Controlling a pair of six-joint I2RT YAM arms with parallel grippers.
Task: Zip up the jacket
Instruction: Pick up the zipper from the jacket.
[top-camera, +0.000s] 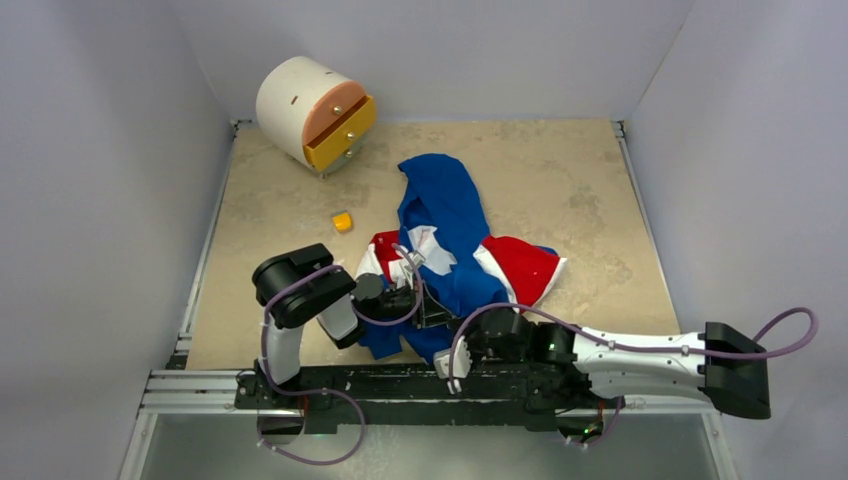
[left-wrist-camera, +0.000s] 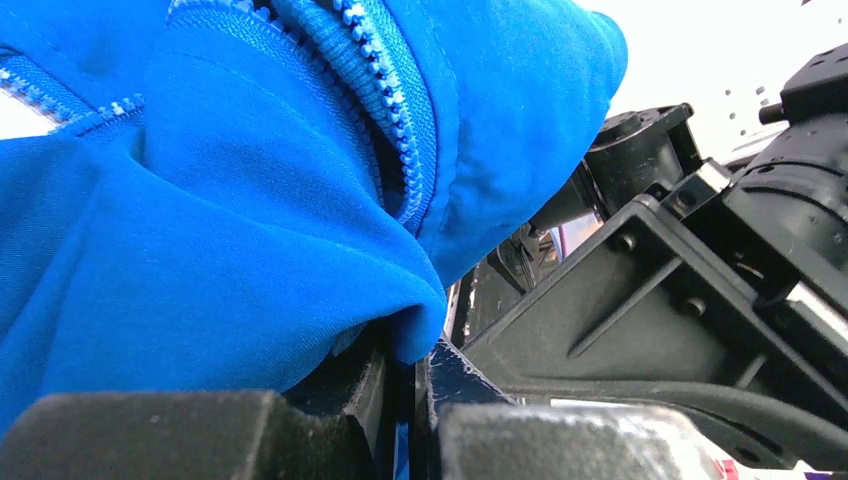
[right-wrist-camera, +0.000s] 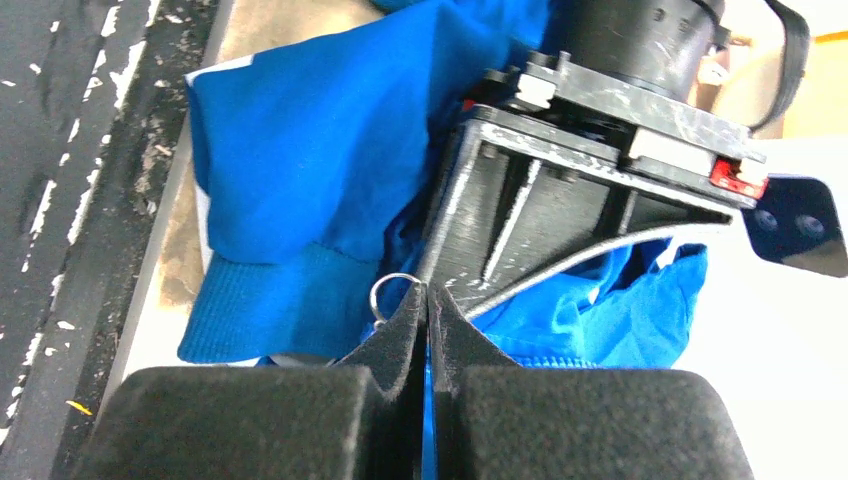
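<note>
We count one jacket, crumpled with its hem by the arms. We judge that this slack, bunched cloth could jam the slider, or tear the pull out of a thin pinch. One round drawer unit stands beyond the jacket to the left. Two grippers meet at the jacket's near hem. The left gripper is clamped on a blue fold below open zipper teeth. The right gripper is shut at the thin ring pull. One yellow block lies left of the jacket, and one ring sits at the right fingertips.

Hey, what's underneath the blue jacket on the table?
Beige tabletop shows only around the soft blue, white and red jacket. The left hand pinches its near edge and the right hand is shut at the ring pull; whatever lies beneath is covered.
</note>
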